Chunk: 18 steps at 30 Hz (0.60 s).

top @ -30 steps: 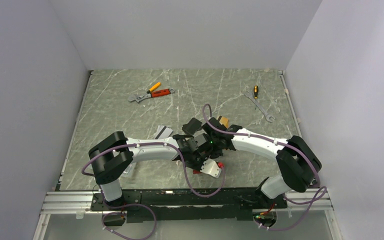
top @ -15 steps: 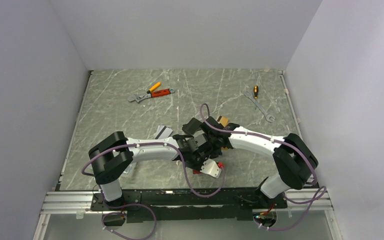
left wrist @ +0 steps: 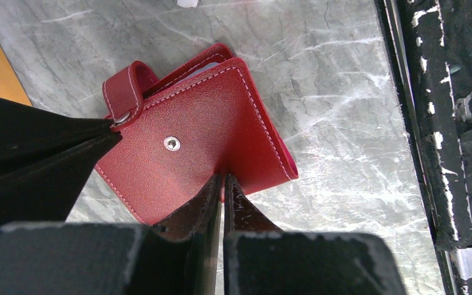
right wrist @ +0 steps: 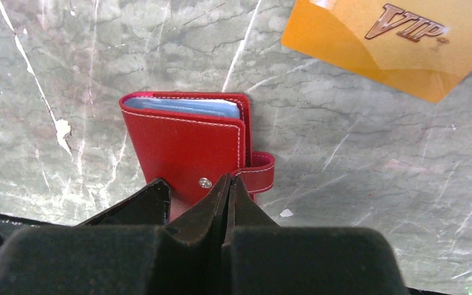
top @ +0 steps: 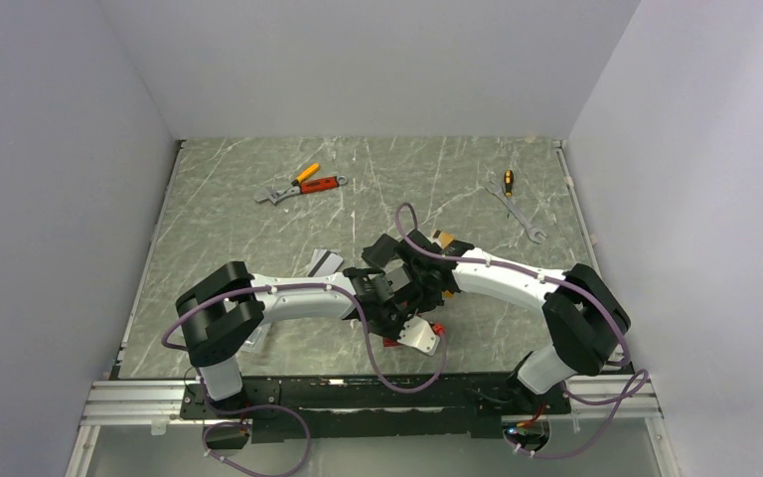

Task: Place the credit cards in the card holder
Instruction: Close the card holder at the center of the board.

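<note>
From above, the card holder [top: 438, 328] shows only as red slivers beneath the two wrists. In the left wrist view, the left gripper [left wrist: 222, 179] covers the holder's near edge. Its fingers stand almost together, but whether they pinch the cover cannot be told. The right gripper [right wrist: 228, 179], fingers pressed together, hides the end of the snap tab [right wrist: 259, 172]. The blue lining [right wrist: 181, 106] is a thin strip, and whether cards sit inside is unclear. The orange card [right wrist: 399, 43] is cut off by the top and right edges. A black flat thing [top: 381, 246] lies partly under the right arm [top: 517, 278]. The silver card [top: 325, 260] is too small to read.
</note>
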{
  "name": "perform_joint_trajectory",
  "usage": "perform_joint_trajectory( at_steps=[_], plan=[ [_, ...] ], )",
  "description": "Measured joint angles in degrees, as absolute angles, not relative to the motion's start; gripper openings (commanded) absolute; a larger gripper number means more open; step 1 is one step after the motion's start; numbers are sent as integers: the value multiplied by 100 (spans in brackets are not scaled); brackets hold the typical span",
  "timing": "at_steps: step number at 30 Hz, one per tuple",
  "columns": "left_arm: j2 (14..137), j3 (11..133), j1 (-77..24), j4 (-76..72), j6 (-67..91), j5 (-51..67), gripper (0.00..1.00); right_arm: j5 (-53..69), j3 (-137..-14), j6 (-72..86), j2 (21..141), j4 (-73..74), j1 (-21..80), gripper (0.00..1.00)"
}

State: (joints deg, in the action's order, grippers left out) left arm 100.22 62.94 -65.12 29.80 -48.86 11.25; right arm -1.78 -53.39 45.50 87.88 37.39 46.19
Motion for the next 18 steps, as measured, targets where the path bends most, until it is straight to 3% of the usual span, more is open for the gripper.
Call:
perform_joint_trajectory(
  at_steps=[18],
  plan=[
    [10022,6287,-6521,2980,-4888,1114,9,91,-5166,4912,8772,3273,4624,0]
  ],
)
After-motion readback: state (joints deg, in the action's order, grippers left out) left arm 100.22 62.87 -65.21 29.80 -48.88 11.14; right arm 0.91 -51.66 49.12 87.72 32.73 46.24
